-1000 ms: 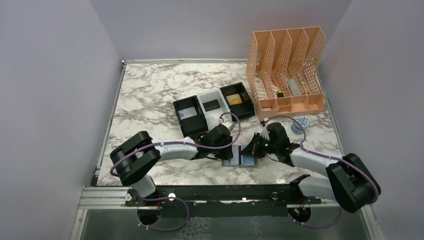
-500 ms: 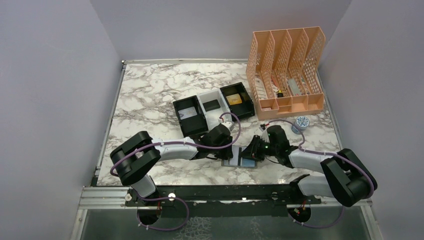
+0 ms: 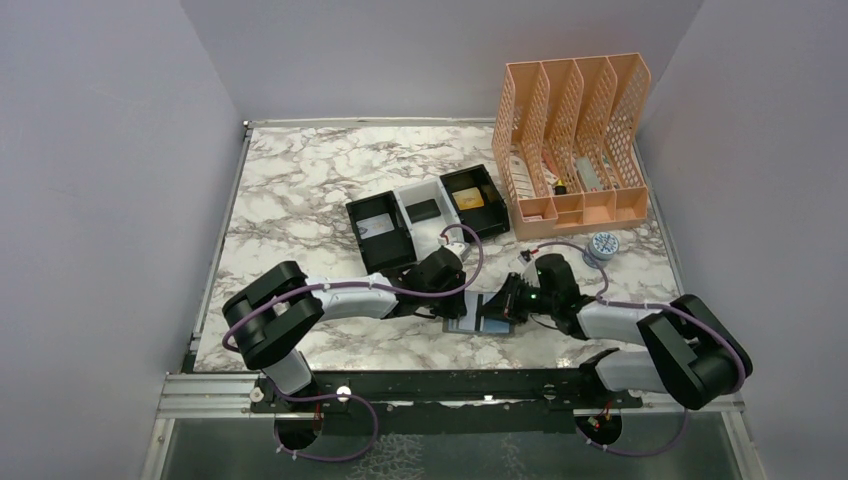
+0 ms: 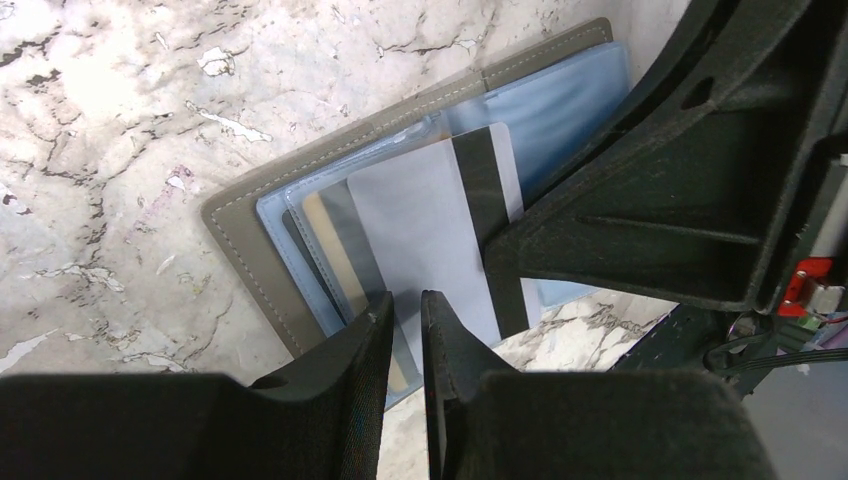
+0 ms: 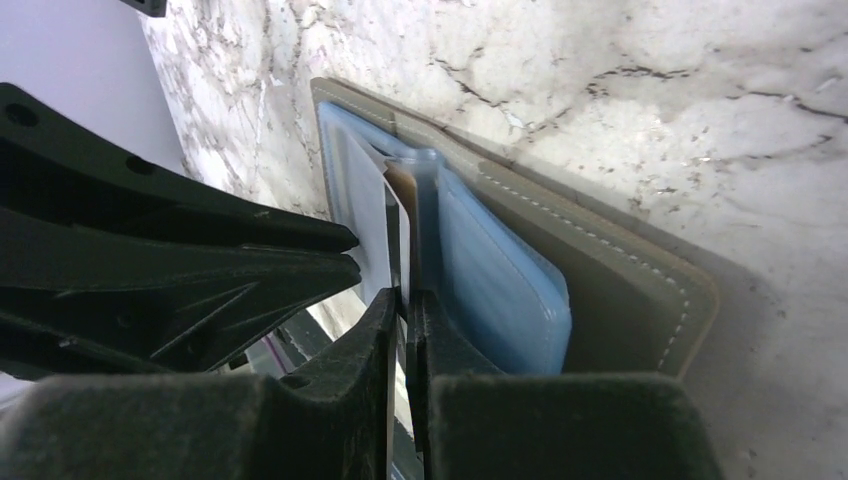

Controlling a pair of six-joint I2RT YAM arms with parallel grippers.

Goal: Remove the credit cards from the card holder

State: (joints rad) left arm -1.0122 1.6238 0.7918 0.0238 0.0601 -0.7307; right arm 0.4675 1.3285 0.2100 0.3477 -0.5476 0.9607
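The card holder point(image 4: 250, 245) lies open on the marble near the front edge, grey-taupe outside and blue-grey inside; it also shows in the top view point(image 3: 487, 324) and the right wrist view point(image 5: 610, 270). A silver-grey credit card point(image 4: 420, 220) with a black stripe sticks partly out of its pocket. A tan card edge point(image 4: 335, 255) shows in the pocket beside it. My right gripper point(image 5: 405, 295) is shut on the silver card's edge point(image 5: 392, 235). My left gripper point(image 4: 405, 300) is slightly open, its tips down on the holder's near side. The two grippers point(image 3: 458, 303) point(image 3: 503, 305) meet over the holder.
A black-and-white three-compartment tray point(image 3: 412, 236) stands behind the grippers, with a gold-yellow card point(image 3: 468, 199) in its right compartment. A peach mesh file rack point(image 3: 575, 135) stands at the back right. A small round blue-white object point(image 3: 604, 243) lies in front of the rack.
My right gripper has shifted slightly left and toward the front over the holder, its elbow swinging in. The left arm and the holder have barely moved.
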